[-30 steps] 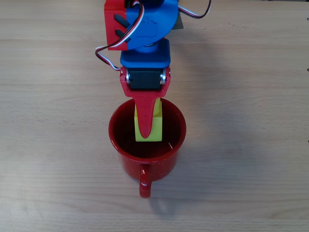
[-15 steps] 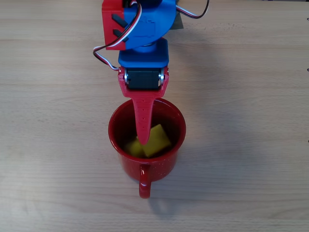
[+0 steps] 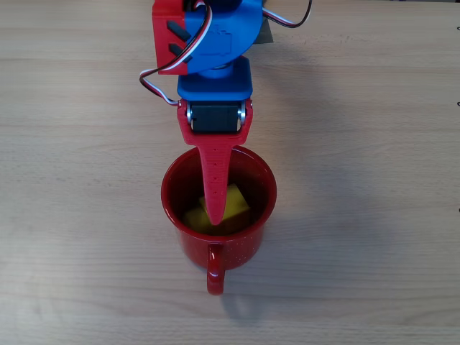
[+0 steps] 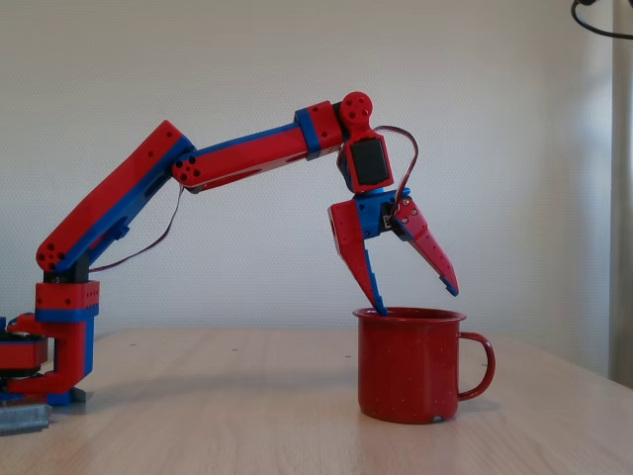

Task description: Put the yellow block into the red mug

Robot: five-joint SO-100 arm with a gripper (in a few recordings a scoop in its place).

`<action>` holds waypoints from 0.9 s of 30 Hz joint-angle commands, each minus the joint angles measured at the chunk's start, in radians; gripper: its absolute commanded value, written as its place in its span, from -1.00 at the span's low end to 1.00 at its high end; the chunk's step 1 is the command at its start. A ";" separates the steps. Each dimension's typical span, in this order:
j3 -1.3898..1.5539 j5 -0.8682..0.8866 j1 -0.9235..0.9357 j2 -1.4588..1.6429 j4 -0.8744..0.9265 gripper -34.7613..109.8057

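Hand [image 4: 416, 301] hangs right over the red mug [image 4: 409, 364] with its fingers spread wide and nothing in them. One finger tip dips just past the rim. From above, the yellow block [image 3: 228, 207] lies tilted at the bottom of the mug, so the job looks done. It may be leaning on the wall, but that is hard to tell. From the base on the desk [image 4: 227, 416], the arm reaches up and over, then bends down.

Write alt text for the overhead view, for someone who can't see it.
A yellow block lies inside a red mug on a wooden table. The red and blue arm's gripper hangs open over the mug's mouth, its handle pointing toward the bottom edge.
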 commanded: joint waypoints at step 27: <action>0.144 -0.005 0.005 0.483 -0.028 -0.52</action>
